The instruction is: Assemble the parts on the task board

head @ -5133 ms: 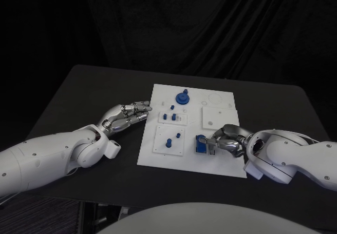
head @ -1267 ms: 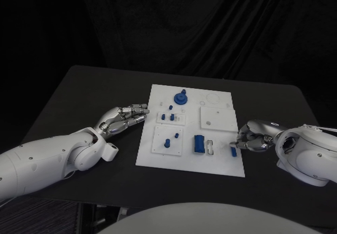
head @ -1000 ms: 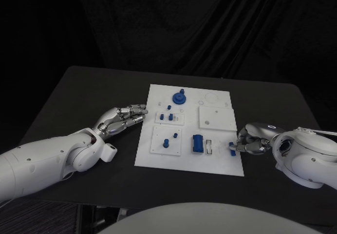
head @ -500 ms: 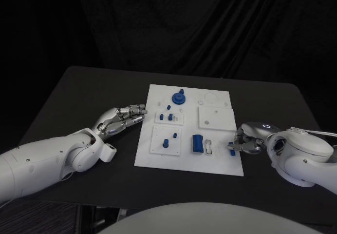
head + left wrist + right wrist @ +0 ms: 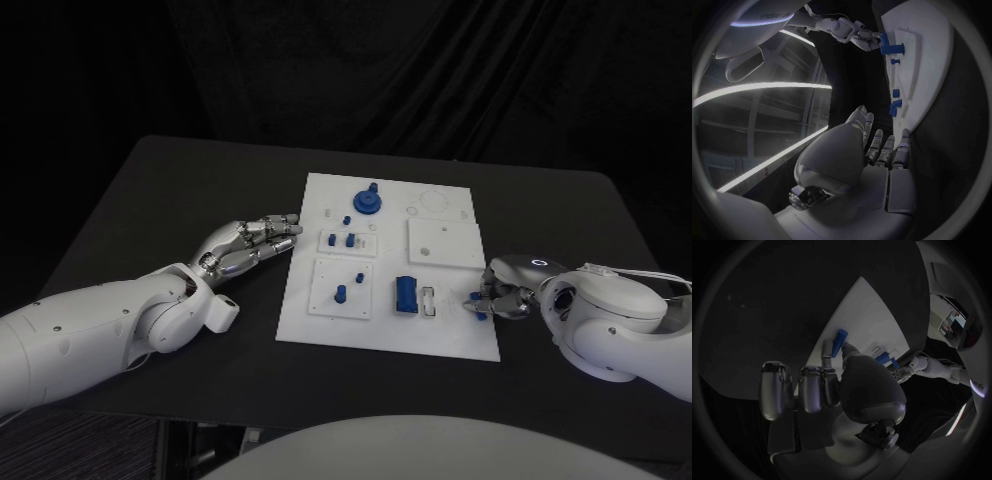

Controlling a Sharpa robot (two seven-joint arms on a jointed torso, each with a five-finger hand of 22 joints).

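Note:
The white task board (image 5: pixel 447 335) lies mid-table. On it stand a blue round part with a knob (image 5: pixel 369 202), small blue pegs (image 5: pixel 343 239), a single peg (image 5: pixel 340 293) and a blue block (image 5: pixel 408 293). My right hand (image 5: pixel 505 292) sits at the board's right edge and pinches a small blue peg (image 5: pixel 477 309). In the right wrist view the peg (image 5: pixel 839 342) sticks out from thumb and finger of that hand (image 5: pixel 836 390), over the board (image 5: pixel 861 315). My left hand (image 5: pixel 257 241) lies beside the board's left edge, fingers apart, holding nothing; the left wrist view shows it (image 5: pixel 873 155) next to the board (image 5: pixel 923 75).
A pale piece (image 5: pixel 431 300) stands next to the blue block. A white square insert sits on the board's right half. Bare black table (image 5: pixel 173 190) lies around the board, its edges far from both hands.
My right hand has left the blue block and moved to the board's right edge with a small blue peg. In the last half second it has barely shifted. The left hand has stayed put.

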